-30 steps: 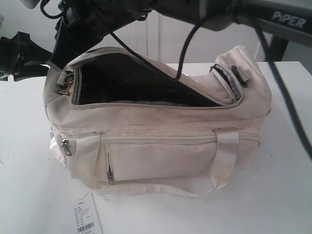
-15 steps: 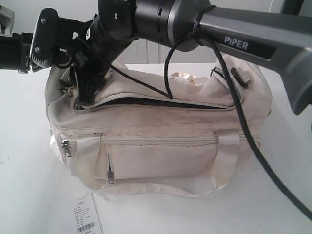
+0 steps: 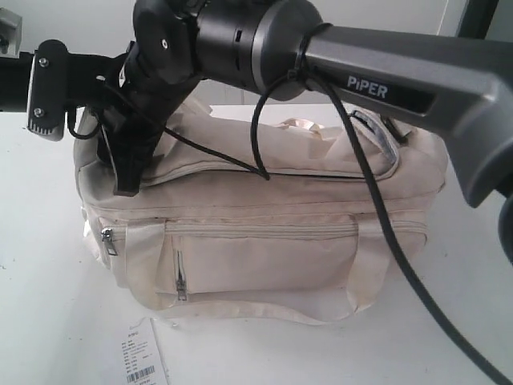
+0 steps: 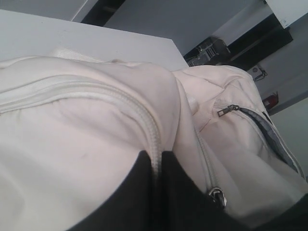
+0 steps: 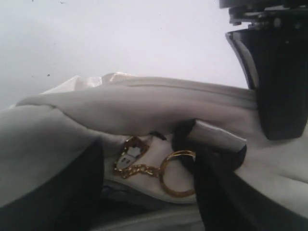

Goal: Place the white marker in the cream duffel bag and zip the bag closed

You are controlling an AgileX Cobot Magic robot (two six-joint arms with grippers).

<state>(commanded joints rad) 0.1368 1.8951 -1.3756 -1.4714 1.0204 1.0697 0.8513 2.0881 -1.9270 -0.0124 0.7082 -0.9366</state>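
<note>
Right gripper (image 3: 128, 180): 2 fingers (image 5: 269, 82) spread at cream duffel bag (image 3: 264, 257) end. Left gripper (image 4: 156, 166) pinching zip seam (image 4: 144, 115). Risk: gold keyring (image 5: 178, 173) snags finger.

R gripper (image 3: 130, 178) at cream duffel bag's (image 3: 264, 257) top

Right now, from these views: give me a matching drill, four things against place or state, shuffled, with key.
Things:
1. cream duffel bag
2. paper tag
3. gold ring
4. right gripper

Place or state:
A. flat on the table, barcode showing
B. jaws open, at the bag's left end in the exterior view
C. on a chain beside a small charm
D. top flap down, front pocket zipped

Pairs: 1-D, 2-A, 3-C, 4-B
</note>
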